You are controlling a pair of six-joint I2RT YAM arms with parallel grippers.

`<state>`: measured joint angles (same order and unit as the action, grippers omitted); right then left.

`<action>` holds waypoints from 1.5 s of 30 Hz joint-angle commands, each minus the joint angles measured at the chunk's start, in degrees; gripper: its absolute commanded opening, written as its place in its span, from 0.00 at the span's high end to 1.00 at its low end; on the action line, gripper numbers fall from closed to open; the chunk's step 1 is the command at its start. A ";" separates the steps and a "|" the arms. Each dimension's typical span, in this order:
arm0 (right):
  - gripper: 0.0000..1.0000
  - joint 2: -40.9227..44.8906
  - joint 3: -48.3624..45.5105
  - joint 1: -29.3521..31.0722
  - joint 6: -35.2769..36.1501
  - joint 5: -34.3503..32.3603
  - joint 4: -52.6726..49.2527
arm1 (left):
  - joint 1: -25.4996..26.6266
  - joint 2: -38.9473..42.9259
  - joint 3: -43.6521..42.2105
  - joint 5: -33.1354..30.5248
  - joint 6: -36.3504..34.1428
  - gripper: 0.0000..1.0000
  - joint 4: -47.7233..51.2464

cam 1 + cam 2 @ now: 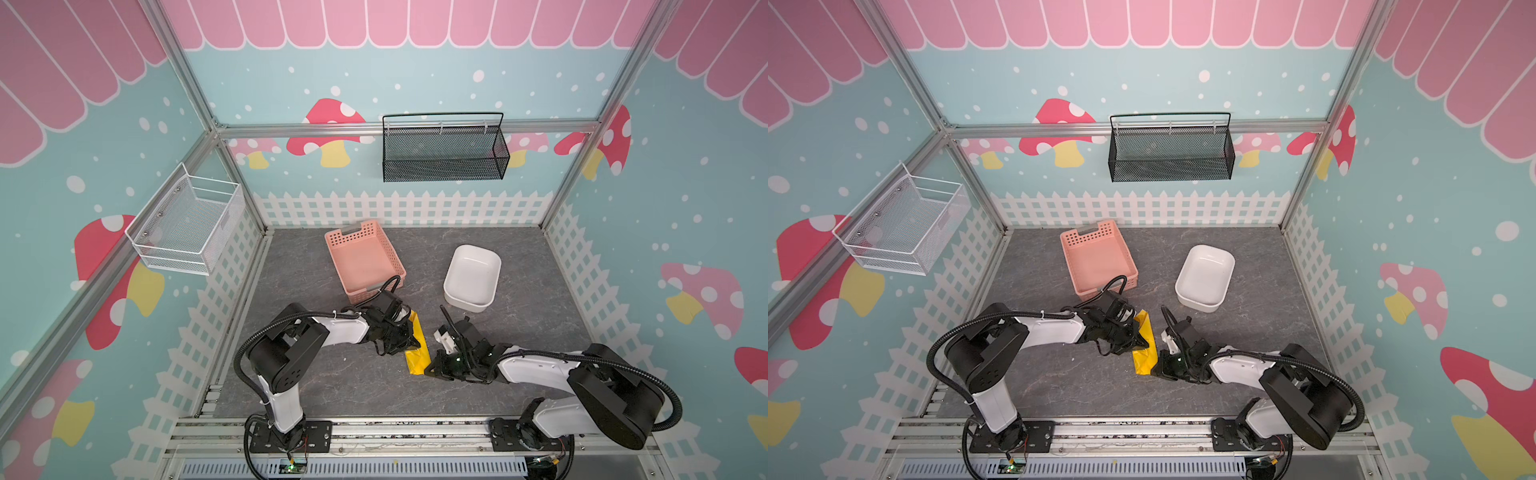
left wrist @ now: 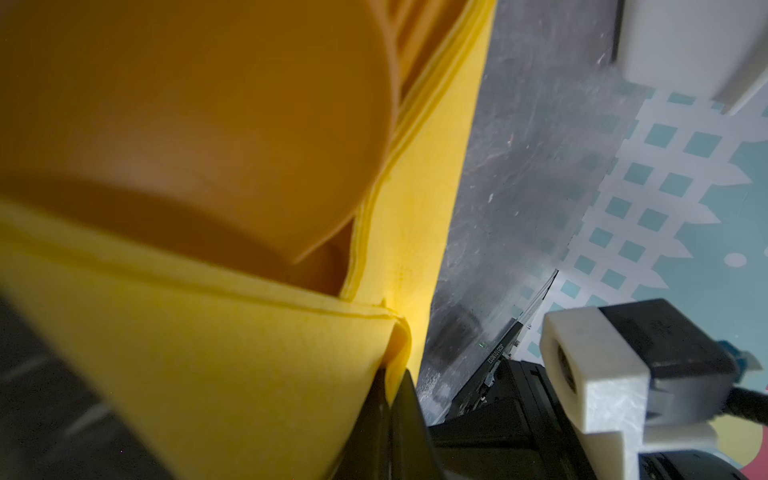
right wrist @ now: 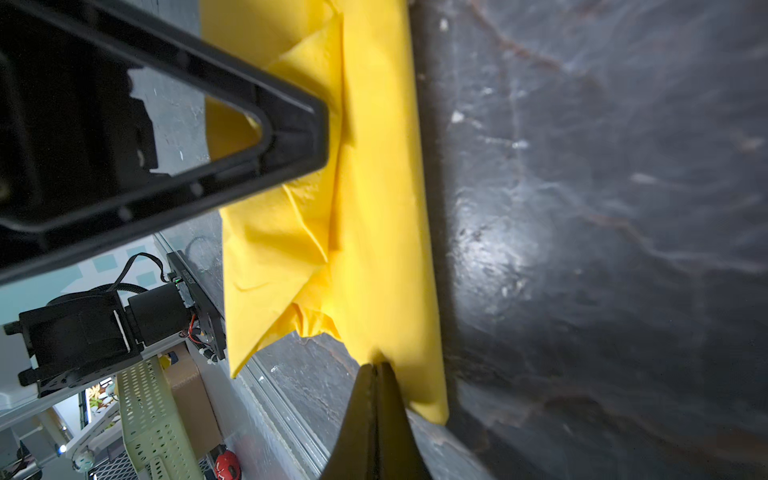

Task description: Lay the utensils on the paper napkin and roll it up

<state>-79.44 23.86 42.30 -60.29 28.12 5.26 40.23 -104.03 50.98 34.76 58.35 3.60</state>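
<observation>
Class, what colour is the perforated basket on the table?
The basket is pink, clearest in a top view.

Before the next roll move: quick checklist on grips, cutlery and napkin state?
1. Grip of left hand on the napkin: ok, shut on it.
2. Grip of right hand on the napkin's end: ok, shut on it.
3. The spoon sits inside the fold: ok.
4. Other cutlery wrapped: cannot tell; only the spoon's bowl shows clearly.
5. Roll tight: not ok; a crumpled flap lies loose beside the rolled part.
6. Napkin apart from pink basket and white tub: ok.
</observation>
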 commanded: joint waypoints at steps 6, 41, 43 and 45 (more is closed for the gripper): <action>0.97 -1.99 -1.32 -0.30 0.44 -0.70 -0.86 | 1.32 2.23 2.90 -0.13 0.93 0.97 0.50; 0.97 -2.98 -1.62 -0.34 1.16 -0.26 -1.04 | 4.24 -11.68 11.94 -0.22 4.30 0.97 -6.00; 0.97 -2.36 -1.60 -0.29 1.06 -0.14 -1.36 | 4.26 -12.56 11.99 -0.22 3.77 0.97 -5.67; 0.96 -1.18 -1.32 -0.29 0.90 -0.25 -2.03 | 4.29 -13.29 11.92 -0.17 3.05 0.97 -5.19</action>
<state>-81.10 23.57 42.00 -59.40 29.26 7.73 43.97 -115.24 62.08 35.53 62.15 -1.91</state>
